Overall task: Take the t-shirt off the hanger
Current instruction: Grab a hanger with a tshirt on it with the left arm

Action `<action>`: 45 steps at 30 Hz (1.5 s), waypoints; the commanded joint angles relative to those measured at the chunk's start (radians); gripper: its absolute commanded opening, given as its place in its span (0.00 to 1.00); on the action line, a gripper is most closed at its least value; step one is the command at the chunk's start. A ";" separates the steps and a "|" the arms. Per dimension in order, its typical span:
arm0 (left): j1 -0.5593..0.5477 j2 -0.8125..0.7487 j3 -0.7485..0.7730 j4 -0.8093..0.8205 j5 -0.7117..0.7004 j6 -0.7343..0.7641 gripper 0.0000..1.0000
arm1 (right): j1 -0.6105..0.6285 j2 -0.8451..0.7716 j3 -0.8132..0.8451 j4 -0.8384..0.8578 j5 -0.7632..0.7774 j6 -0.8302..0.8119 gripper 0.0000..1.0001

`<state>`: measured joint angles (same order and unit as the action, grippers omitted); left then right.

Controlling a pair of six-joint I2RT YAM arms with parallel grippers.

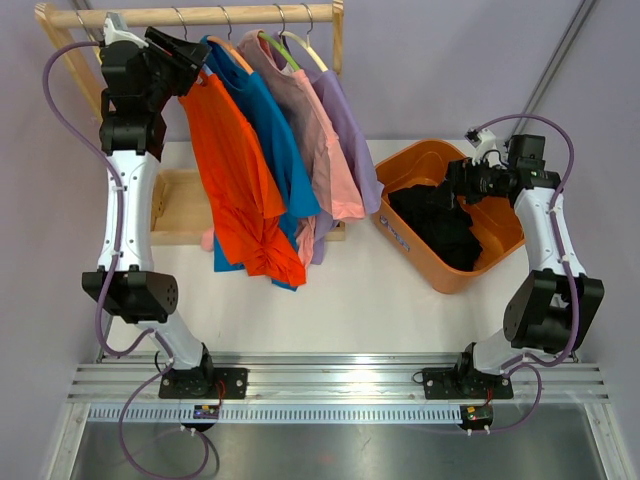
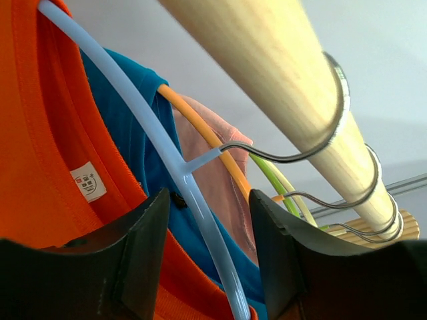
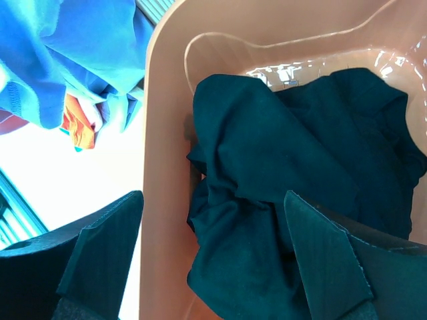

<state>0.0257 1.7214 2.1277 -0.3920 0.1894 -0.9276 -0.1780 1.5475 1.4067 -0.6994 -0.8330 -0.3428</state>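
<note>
An orange t-shirt [image 1: 240, 190] hangs on a pale blue hanger [image 2: 143, 127] at the left end of the wooden rail [image 1: 200, 15]. My left gripper [image 1: 190, 55] is up at that hanger's neck. In the left wrist view its jaws [image 2: 208, 197] stand apart on either side of the hanger's arm, with a gap on each side. The orange collar with its label [image 2: 88, 181] lies left of the hanger. My right gripper [image 1: 462, 180] hovers open over a dark t-shirt [image 3: 300, 153] in the orange basket [image 1: 400, 160], holding nothing.
Blue [image 1: 275, 140], pink [image 1: 310, 130] and lilac [image 1: 350, 130] shirts hang close behind the orange one, their wire hooks [image 2: 333, 127] bunched on the rail. The rack's wooden base [image 1: 180, 205] sits under the clothes. The basket rim [image 3: 163, 133] is below the right gripper.
</note>
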 commanded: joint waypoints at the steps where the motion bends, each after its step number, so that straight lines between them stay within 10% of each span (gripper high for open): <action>1: 0.005 0.012 0.006 0.096 0.057 -0.045 0.50 | -0.003 -0.052 0.000 0.028 -0.035 -0.004 0.94; 7: 0.005 0.017 -0.003 0.130 0.084 -0.080 0.37 | -0.005 -0.059 0.001 0.026 -0.037 -0.005 0.94; 14: 0.013 -0.005 -0.021 0.154 0.102 -0.100 0.00 | -0.003 -0.069 -0.005 0.026 -0.040 -0.005 0.94; 45: 0.111 -0.276 -0.296 0.380 0.358 -0.293 0.00 | -0.003 -0.102 0.043 -0.141 -0.156 -0.191 0.94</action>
<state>0.1242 1.5177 1.8355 -0.1616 0.4732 -1.2068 -0.1780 1.4815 1.4052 -0.7521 -0.9016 -0.4290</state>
